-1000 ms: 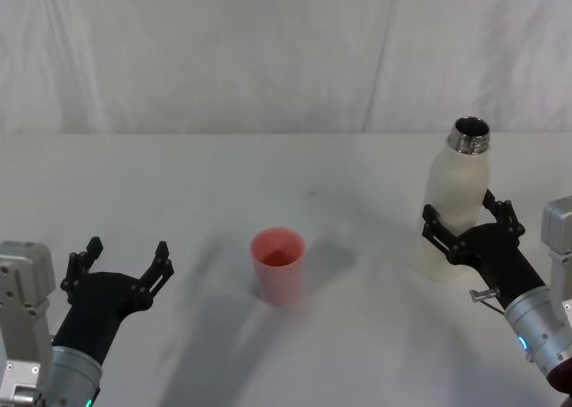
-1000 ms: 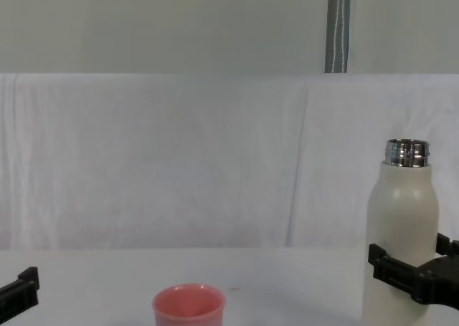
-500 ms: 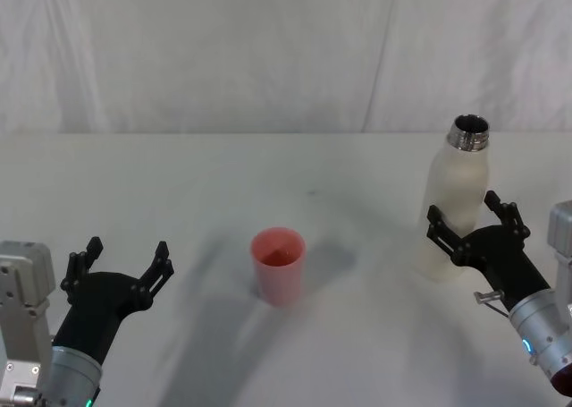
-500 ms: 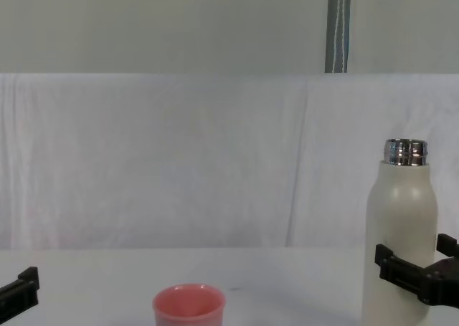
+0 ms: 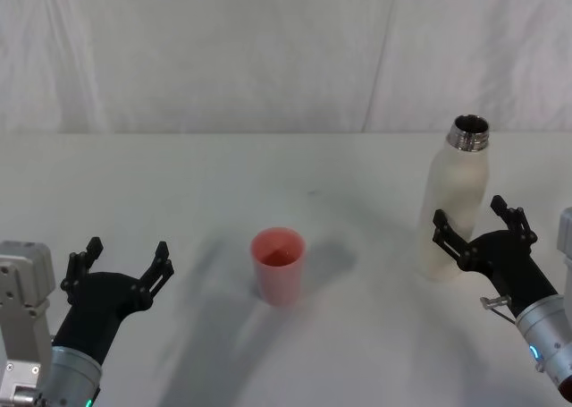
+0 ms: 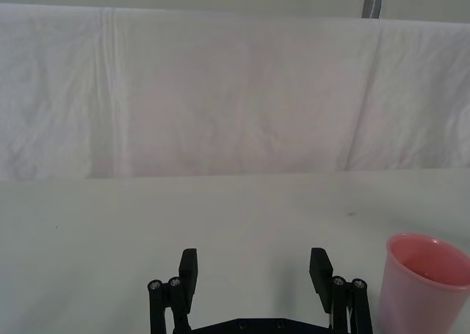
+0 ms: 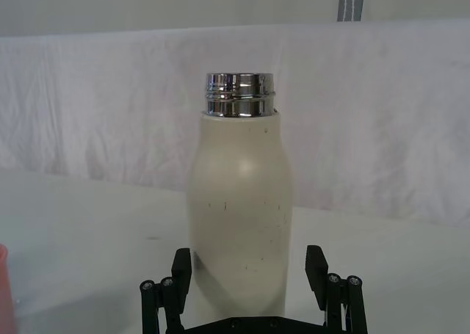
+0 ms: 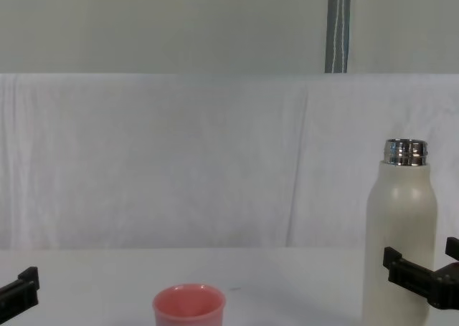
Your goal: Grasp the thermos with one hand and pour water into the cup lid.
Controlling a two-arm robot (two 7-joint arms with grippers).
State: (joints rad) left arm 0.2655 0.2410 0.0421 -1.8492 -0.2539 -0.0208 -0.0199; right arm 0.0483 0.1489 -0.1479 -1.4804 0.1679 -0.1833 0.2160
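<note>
The cream-white thermos [image 5: 454,206] stands upright at the table's right, its open steel neck [image 7: 239,94] uncapped. My right gripper [image 5: 471,219] is open just in front of it. Its black fingers [image 7: 181,264] flank the bottle's lower body [image 7: 240,224] with small gaps on both sides. The chest view shows the thermos [image 8: 401,233] with that gripper [image 8: 423,269] low beside it. The pink cup lid [image 5: 278,262] sits mid-table, upright. My left gripper [image 5: 127,255] rests open at the lower left, with the cup lid [image 6: 428,282] off to its side.
A white cloth covers the table [image 5: 223,183], and a white cloth backdrop [image 5: 268,49] hangs behind it. A metal pole [image 8: 338,25] rises beyond the backdrop. Bare cloth lies between the cup lid and the thermos.
My right gripper has drawn back from the thermos toward the robot. The thermos, cup lid and left gripper have stayed put.
</note>
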